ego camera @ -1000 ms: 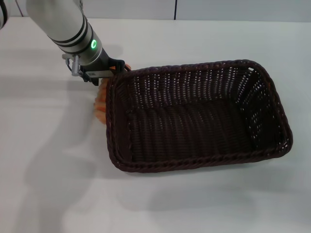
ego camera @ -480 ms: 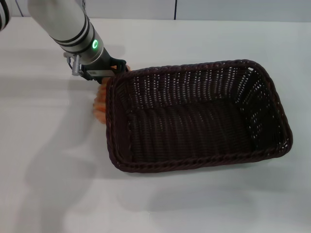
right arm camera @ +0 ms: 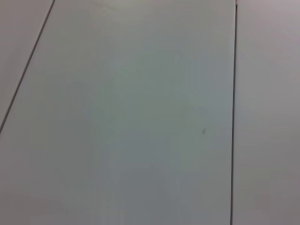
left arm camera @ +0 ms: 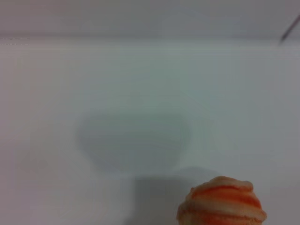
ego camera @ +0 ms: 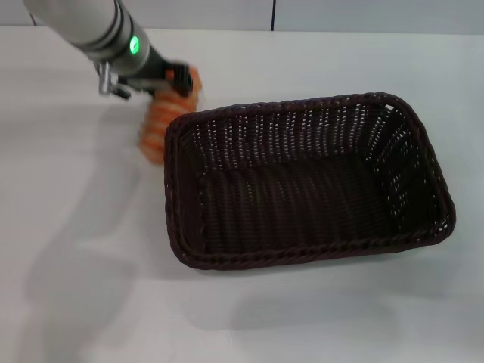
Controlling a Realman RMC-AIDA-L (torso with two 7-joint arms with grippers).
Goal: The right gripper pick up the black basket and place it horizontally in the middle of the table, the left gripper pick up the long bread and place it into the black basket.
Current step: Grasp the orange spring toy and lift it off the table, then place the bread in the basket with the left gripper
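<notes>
Pale grey wall panels (ego camera: 340, 13) behind, thin dark seam (right arm camera: 233, 112)

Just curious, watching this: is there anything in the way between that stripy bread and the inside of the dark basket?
Only the black basket's own near wall: the long bread, held by the left tool, hangs just outside it. The inside looks empty.

I see the table (ego camera: 318, 318) as a plain white top filling nearly the whole head view. The black basket (ego camera: 306, 181) sits directly on it, right of centre, long side running left to right, open side up. Soft grey shadows fall across the table's left half and below the basket.
</notes>
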